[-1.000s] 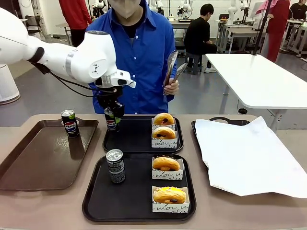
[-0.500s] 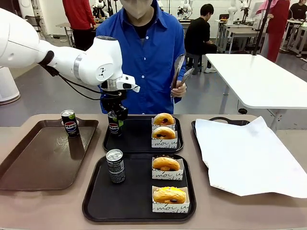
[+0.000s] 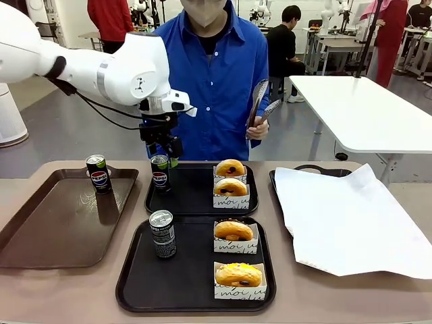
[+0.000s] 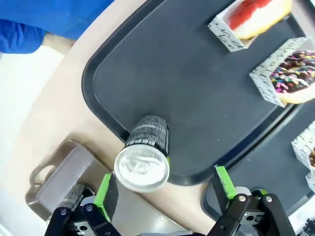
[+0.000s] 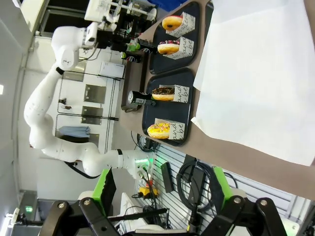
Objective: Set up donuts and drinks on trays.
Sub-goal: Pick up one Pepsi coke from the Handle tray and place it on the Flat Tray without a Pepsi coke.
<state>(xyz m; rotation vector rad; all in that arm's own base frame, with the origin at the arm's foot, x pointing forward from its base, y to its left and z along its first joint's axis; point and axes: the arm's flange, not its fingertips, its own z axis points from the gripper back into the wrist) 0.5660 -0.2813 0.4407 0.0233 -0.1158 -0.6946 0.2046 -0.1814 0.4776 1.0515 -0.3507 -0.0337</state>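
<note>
Two black trays lie mid-table, the far tray (image 3: 192, 199) and the near tray (image 3: 189, 280). A drink can (image 3: 160, 173) stands upright in the far tray's left corner, and my left gripper (image 3: 164, 152) hovers open just above it. From the left wrist, the can (image 4: 143, 160) sits between the spread green pads (image 4: 104, 189), free of both. Two donuts (image 3: 230, 168) (image 3: 230, 187) in paper sleeves are on the far tray. The near tray holds two more donuts (image 3: 233, 230) (image 3: 237, 274) and a can (image 3: 162, 233). My right gripper (image 5: 162, 187) is open and holds nothing.
A brown tray (image 3: 54, 223) at the left carries another can (image 3: 98, 173). White paper (image 3: 351, 216) covers a tray at the right. A person in a blue shirt stands at the far edge holding tongs (image 3: 260, 101).
My left gripper set the can down in the far tray's left corner, opened, and rose a little above it. The person's hand with the tongs shifted slightly right.
</note>
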